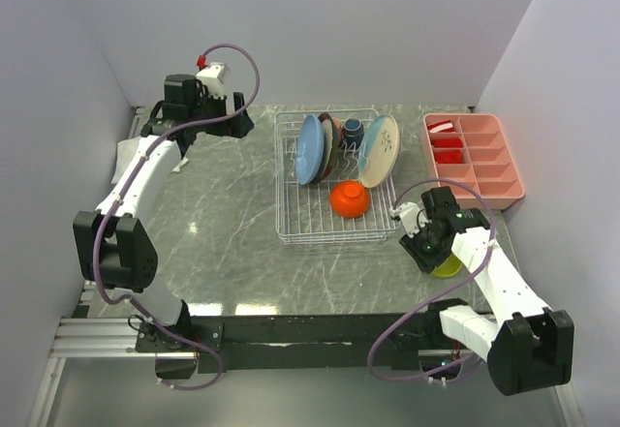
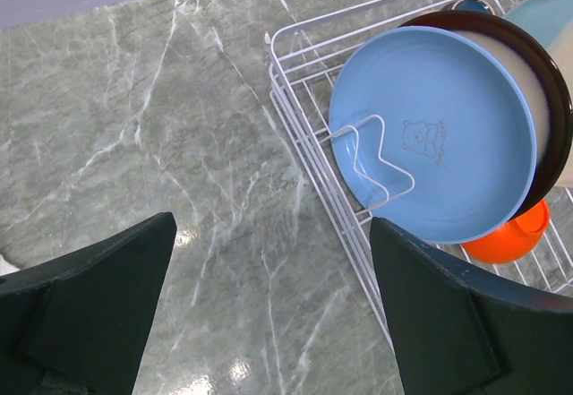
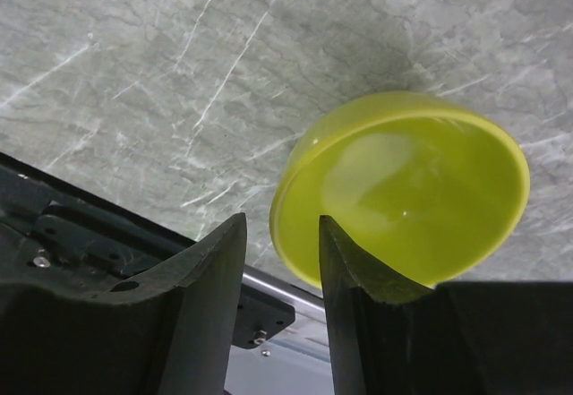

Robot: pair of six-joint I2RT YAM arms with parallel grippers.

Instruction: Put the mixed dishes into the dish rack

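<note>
Grey-green marble covered the table (image 1: 223, 224), shut in by pale lavender walls (image 1: 320, 30), and the white wire dish rack (image 1: 310, 219) sat at the middle, toward the far side. Three plates stood on edge in its far half, their faces turned left and right so that each ran near to far: a light blue plate (image 1: 309, 149) leftmost, a maroon-rimmed plate (image 1: 330, 146) close against its right side, and a cream-and-light-blue plate (image 1: 379, 151) leaning at the right. One dark blue mug (image 1: 353, 131) sat between the last two at the far wall. Of the two bowls, one orange bowl (image 1: 349, 198) lay in the near half of the rack, and one yellow-green bowl (image 3: 403, 189) was outside it, near the table's near right edge, with the rack's right wall between them. The right gripper (image 3: 280, 225) was down at this bowl, partly closed, one finger outside the rim and one over the bowl; whether it pinched the rim could not be told. The left gripper (image 1: 237, 122) hung released, jaws wide apart, above bare marble left of the rack, facing the light blue plate. One pink tray (image 1: 513, 190) lay at the far right with red pieces (image 1: 446, 141) in its far left compartments, and one white cloth (image 1: 124, 161) lay at the left edge
</note>
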